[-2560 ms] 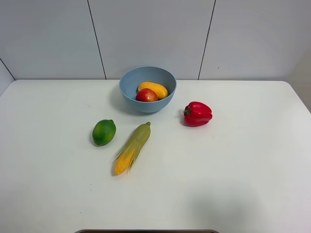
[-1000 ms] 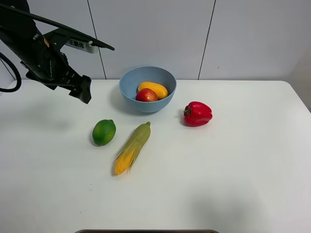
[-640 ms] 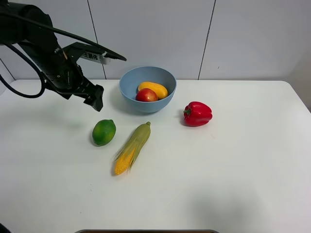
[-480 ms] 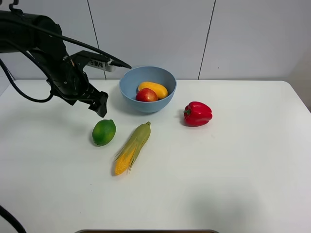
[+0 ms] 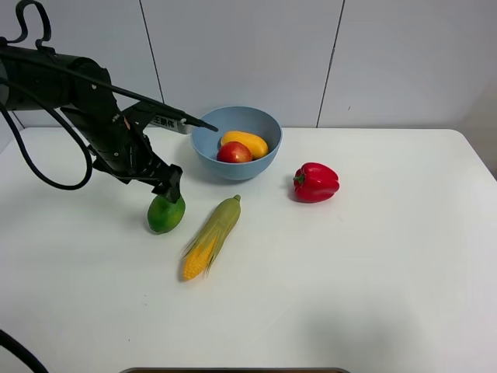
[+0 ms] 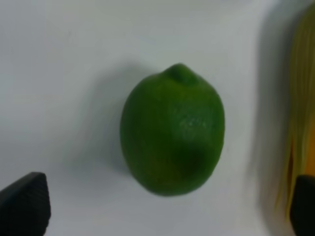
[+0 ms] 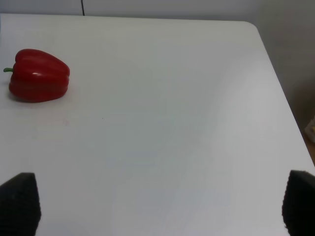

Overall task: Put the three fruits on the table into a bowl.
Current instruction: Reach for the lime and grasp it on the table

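Left pincer [image 5: 172, 185], jaws spread wide and holding nothing, hangs right over the green lime [image 6: 172, 130], which lies on the bench [image 5: 349, 272] beside the corn [image 5: 211, 237]. The mango [image 5: 247, 141] and apple [image 5: 234, 153] sit in the blue bowl [image 5: 203, 148]; the lime, corn and red pepper are still outside it.

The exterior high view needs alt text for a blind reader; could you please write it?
The left hand of a black robot arm hangs right over a green lime on a white table. Behind, a light blue bowl holds a mango and a red apple; a corn cob and a red bell pepper lie nearby.
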Motion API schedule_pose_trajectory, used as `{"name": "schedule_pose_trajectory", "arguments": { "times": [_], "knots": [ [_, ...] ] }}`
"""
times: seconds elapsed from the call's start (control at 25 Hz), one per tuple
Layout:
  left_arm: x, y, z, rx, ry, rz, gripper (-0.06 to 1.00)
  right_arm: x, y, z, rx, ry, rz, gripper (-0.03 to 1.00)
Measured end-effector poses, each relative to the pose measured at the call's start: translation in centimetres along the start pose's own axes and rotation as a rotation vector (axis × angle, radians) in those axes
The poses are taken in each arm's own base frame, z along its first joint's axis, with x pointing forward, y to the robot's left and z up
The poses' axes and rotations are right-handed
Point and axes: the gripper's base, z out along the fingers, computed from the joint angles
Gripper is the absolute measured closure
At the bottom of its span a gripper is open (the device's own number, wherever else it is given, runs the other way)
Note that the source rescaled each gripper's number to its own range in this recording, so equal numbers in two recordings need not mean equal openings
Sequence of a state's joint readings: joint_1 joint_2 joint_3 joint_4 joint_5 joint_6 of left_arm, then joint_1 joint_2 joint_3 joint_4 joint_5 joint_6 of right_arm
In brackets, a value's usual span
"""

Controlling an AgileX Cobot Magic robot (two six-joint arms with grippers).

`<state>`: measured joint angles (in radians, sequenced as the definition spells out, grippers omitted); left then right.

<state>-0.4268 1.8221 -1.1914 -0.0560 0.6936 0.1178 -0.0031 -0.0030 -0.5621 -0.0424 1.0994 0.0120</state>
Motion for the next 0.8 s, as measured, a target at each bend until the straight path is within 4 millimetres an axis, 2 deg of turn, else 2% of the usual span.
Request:
{"name": "schedule_pose_trajectory", "arguments": {
  "times": [0.28,0.52,0.8],
  "knots": [
    [0.4,0.1,2.9,-0.004,0.035,0.006,-0.06,0.0,0.0,0.0,0.0,0.0,0.0,-0.01],
    [0.3,0.2,4.0,-0.009,0.027,0.009,-0.06,0.0,0.0,0.0,0.0,0.0,0.0,-0.01],
    [0.7,0.3,6.2,-0.009,0.059,0.009,-0.06,0.0,0.0,0.0,0.0,0.0,0.0,-0.01]
  ]
}}
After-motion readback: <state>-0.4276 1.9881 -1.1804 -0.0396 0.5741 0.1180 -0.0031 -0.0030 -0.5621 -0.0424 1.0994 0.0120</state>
